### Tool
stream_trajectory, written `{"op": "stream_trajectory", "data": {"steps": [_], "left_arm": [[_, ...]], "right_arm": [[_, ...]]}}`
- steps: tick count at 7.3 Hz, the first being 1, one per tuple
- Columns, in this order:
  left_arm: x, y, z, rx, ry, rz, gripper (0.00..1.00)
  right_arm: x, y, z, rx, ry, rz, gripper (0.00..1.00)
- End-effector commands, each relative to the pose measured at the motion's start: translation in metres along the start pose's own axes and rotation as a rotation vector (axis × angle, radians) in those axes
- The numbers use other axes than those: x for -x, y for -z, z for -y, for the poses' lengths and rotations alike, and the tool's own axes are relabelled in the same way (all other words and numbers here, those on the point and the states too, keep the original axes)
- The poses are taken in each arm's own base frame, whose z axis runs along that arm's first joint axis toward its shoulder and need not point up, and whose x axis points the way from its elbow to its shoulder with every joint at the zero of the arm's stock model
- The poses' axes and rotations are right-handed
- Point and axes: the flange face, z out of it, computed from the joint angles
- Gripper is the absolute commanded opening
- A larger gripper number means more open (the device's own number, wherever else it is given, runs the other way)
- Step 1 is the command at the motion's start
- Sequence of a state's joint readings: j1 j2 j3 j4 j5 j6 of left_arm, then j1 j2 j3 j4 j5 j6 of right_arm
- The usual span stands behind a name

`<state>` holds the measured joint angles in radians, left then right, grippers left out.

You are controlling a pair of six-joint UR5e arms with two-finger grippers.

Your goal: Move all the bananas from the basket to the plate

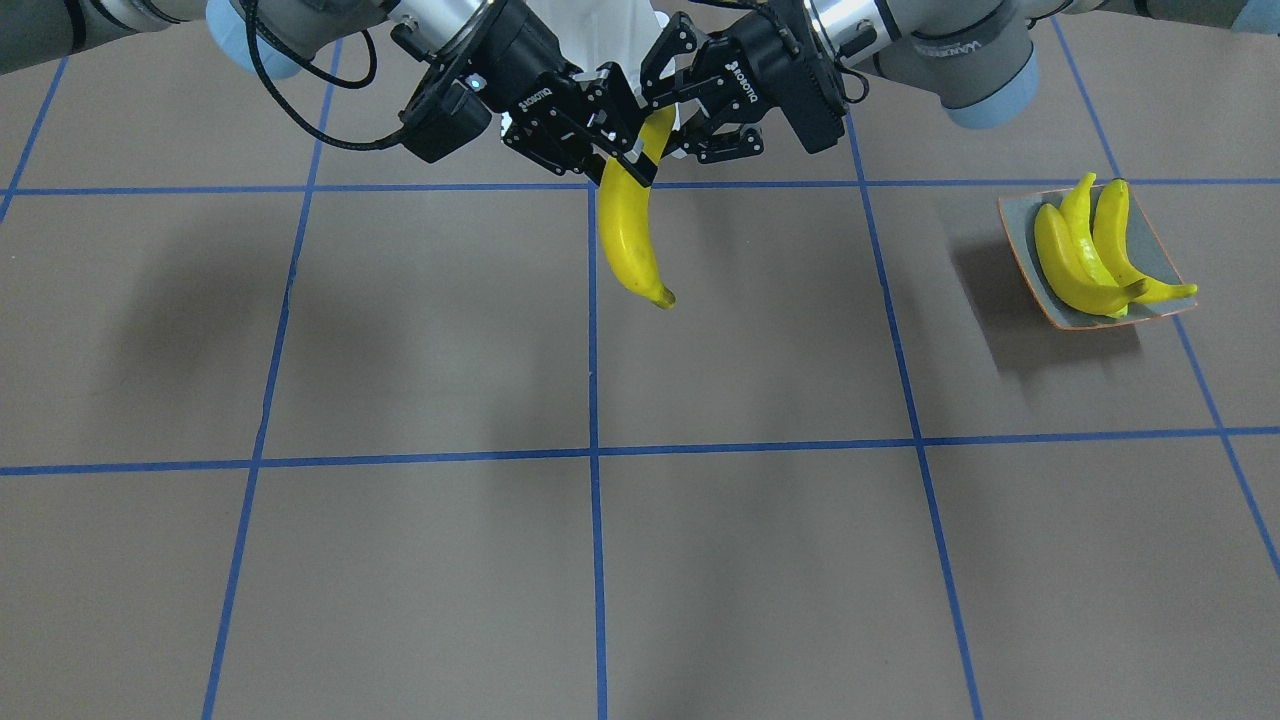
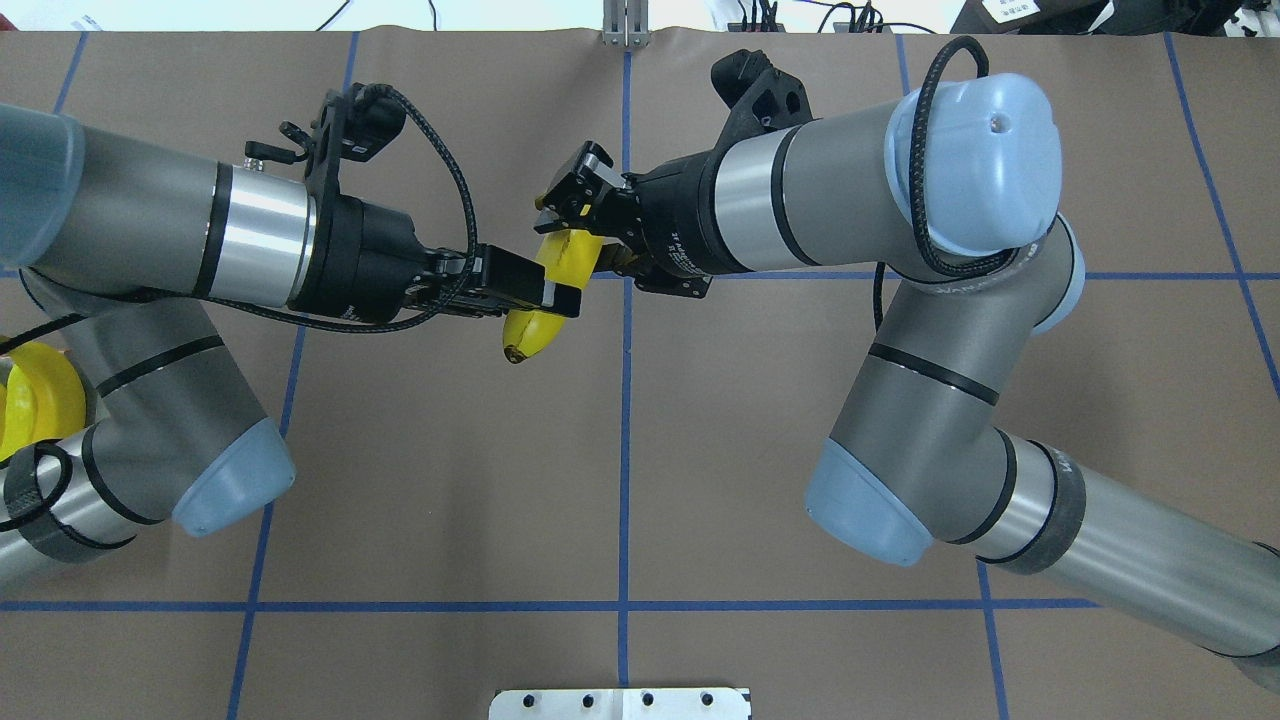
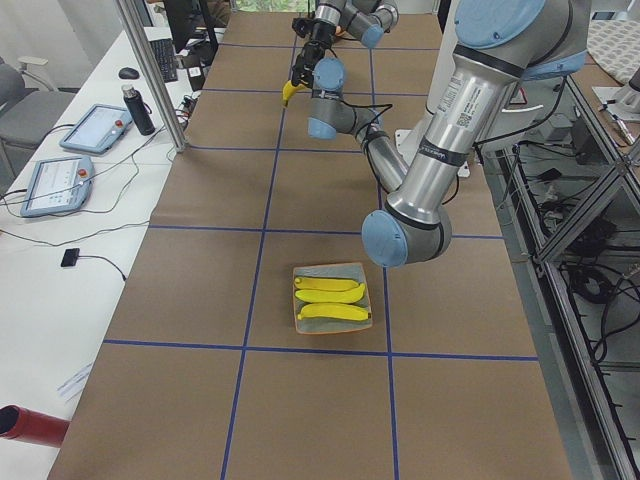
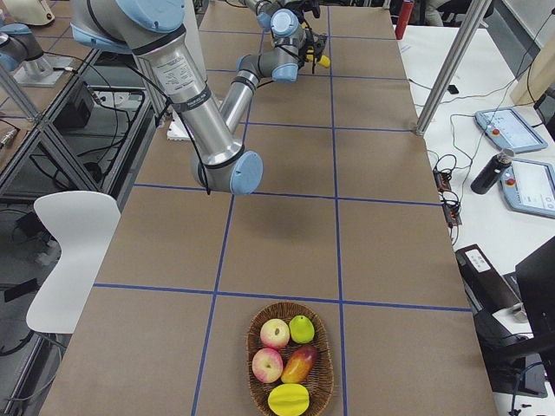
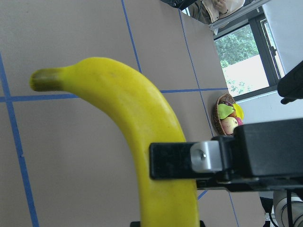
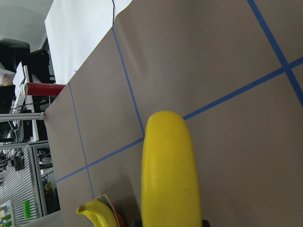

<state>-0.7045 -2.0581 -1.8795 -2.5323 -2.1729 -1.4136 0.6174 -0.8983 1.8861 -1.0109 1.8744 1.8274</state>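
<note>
My left gripper (image 1: 672,115) pinches the banana (image 1: 628,240) at its top end, right gripper letting go just below, stem end hanging free; the plate (image 1: 1020,222) lies well off on my left gripper's side.

A banana (image 1: 630,245) hangs over the desk's (image 1: 400,330) middle, between the left claw (image 2: 545,295) and right claw (image 2: 580,225). Three bananas (image 1: 1085,255) lie side by side on the plate (image 1: 1015,215) at the desk's left end. A basket (image 4: 325,368) of fruit (image 4: 276,334) sits at the right end.
</note>
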Motion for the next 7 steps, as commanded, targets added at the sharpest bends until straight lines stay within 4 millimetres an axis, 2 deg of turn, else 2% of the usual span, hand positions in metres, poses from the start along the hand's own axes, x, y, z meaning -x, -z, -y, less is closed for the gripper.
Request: {"op": "stream_trajectory", "data": {"steps": [1,2,3,4,5,6,7], "left_arm": [[0.016,0.003,-0.005,0.011,0.023,0.025,0.0],[0.043,0.011,-0.013,0.015,0.053,0.07,0.0],[0.066,0.028,-0.024,0.006,0.076,0.11,0.0],[0.101,0.057,-0.028,-0.02,0.09,0.177,0.0],[0.132,0.085,-0.04,-0.026,0.078,0.237,0.0],[0.161,0.113,-0.06,-0.014,0.044,0.302,0.0],[0.187,0.131,-0.075,0.003,0.032,0.357,0.0]], "right_arm": [[0.01,0.019,0.007,-0.044,0.088,0.038,1.0],[0.001,0.026,0.035,-0.099,0.103,0.008,1.0],[-0.025,0.04,0.078,-0.16,0.122,-0.057,1.0],[-0.051,0.047,0.114,-0.188,0.201,-0.184,1.0],[-0.072,0.053,0.141,-0.207,0.264,-0.307,1.0],[-0.098,0.064,0.165,-0.219,0.315,-0.405,1.0],[-0.127,0.085,0.192,-0.225,0.376,-0.482,1.0]]}}
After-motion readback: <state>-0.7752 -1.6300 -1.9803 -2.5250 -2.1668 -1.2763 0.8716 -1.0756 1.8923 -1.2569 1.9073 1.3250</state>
